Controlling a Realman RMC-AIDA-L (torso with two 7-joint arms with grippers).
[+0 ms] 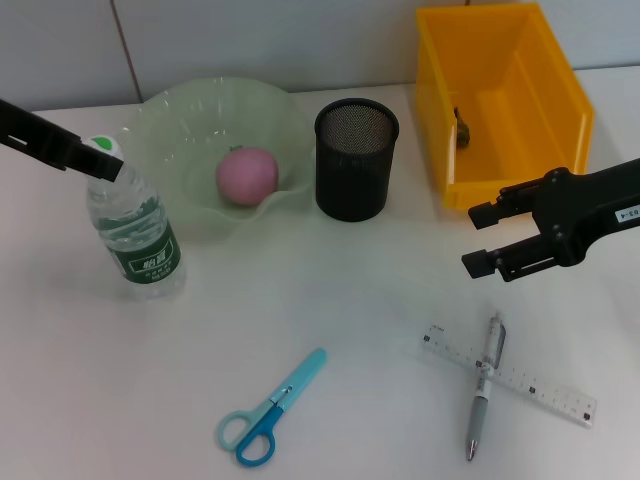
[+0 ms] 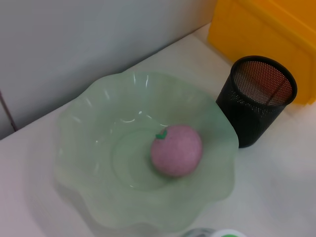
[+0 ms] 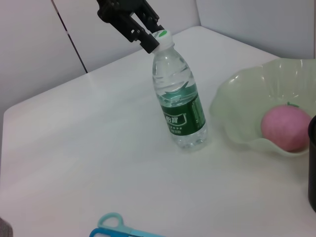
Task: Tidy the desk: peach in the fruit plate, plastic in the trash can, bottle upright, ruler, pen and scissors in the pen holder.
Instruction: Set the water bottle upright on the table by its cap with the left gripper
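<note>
The clear water bottle [image 1: 137, 235] with a green label stands upright at the left. My left gripper [image 1: 103, 163] is shut on its white cap [image 3: 161, 35]. A pink peach [image 1: 247, 176] lies in the pale green fruit plate [image 1: 180, 120]. The black mesh pen holder [image 1: 356, 158] stands beside it and looks empty. Blue scissors [image 1: 268, 410] lie near the front. The pen [image 1: 485, 385] lies across the clear ruler [image 1: 530, 385] at the front right. My right gripper [image 1: 478, 238] hovers open above the table, behind the pen and ruler. A small dark crumpled piece, seemingly the plastic [image 1: 462, 128], sits in the yellow trash can [image 1: 565, 90].
A grey wall runs behind the table. The trash can stands at the back right, just behind my right arm.
</note>
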